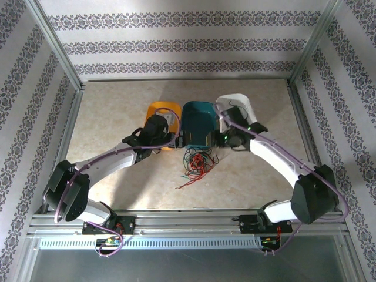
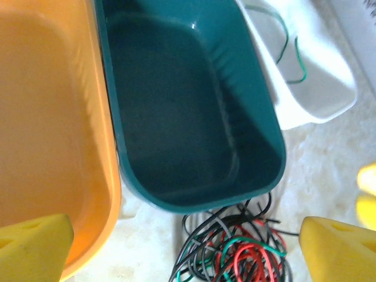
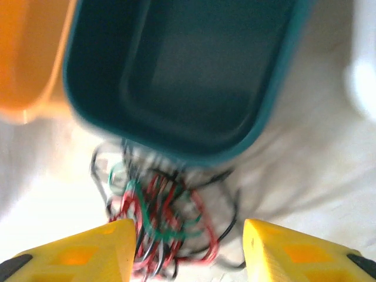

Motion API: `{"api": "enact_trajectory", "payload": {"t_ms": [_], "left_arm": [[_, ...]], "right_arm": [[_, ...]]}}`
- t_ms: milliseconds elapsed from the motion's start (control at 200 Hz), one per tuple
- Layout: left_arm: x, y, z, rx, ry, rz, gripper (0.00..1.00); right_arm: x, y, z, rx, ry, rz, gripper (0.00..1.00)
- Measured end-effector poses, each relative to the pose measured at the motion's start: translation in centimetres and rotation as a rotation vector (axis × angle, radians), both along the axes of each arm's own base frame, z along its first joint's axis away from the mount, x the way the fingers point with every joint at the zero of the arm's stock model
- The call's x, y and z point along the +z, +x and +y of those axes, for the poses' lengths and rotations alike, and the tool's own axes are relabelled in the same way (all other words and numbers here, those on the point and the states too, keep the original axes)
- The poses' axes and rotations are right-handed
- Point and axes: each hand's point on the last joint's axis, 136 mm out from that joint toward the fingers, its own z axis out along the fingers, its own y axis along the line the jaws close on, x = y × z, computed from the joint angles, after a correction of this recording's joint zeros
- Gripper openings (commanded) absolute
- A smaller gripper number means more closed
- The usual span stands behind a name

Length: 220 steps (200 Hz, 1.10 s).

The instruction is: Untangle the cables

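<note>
The cables (image 1: 197, 163) sit in one tangled heap on the table (image 1: 111, 170), just in front of the teal bin's near end. The strands are red, green and black, too knotted to count. One red strand (image 1: 185, 183) trails out of the heap toward the near edge.

There are two grippers and three bins in a row. Starting at the left, the left gripper (image 1: 171, 136) hangs over the near end of the orange bin (image 1: 157, 109). Its wrist camera shows its yellow fingers (image 2: 35, 247) at the two far sides of the picture, spread as wide as they go with nothing between them. The heap (image 2: 235, 249) lies below and ahead, untouched. The orange bin (image 2: 53, 117) shows bare plastic inside.

In the middle, the teal bin (image 1: 197, 107) has an empty dark floor from both wrists (image 2: 194, 117) (image 3: 194, 59).

On the right, the right gripper (image 1: 221, 141) sits between the teal bin and the white bin (image 1: 241, 103). Its wrist picture is blurred, but the gripper (image 3: 188, 252) is clearly parted about halfway and clamping nothing. The heap (image 3: 158, 217) lies beneath the gap, not touching it. The white bin (image 2: 317, 100) holds one loose green cable (image 2: 299, 61), curled on its floor.
</note>
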Motion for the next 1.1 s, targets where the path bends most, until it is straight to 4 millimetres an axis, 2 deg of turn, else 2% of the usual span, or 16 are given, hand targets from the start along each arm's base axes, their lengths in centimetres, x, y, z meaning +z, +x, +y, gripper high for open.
{"api": "enact_trajectory", "payload": {"t_ms": [95, 235, 525, 680, 890, 1100], "left_arm": [[-1.4, -0.6, -0.2, -0.024, 0.029, 0.038, 0.97], [-3.0, -1.2, -0.4, -0.048, 0.064, 0.079, 0.97], [-4.3, -2.2, -1.7, -0.096, 0.099, 0.112, 0.95], [-4.6, -2.1, -1.5, -0.083, 0.115, 0.112, 0.95], [-4.7, -2.0, -1.4, -0.079, 0.121, 0.111, 0.95], [-4.9, -2.2, -1.3, -0.082, 0.129, 0.118, 0.94]], "right_arm": [[-2.0, -2.8, 2.0, 0.118, -0.01, 0.064, 0.48], [-2.5, -4.1, 3.4, 0.21, -0.017, 0.071, 0.44], [-4.0, -2.9, 4.1, 0.263, -0.06, 0.086, 0.41], [-4.6, -2.0, 4.3, 0.269, -0.075, 0.092, 0.37], [-5.0, -1.7, 3.9, 0.268, -0.095, 0.087, 0.37], [-5.4, -1.0, 2.7, 0.228, -0.098, 0.093, 0.37]]}}
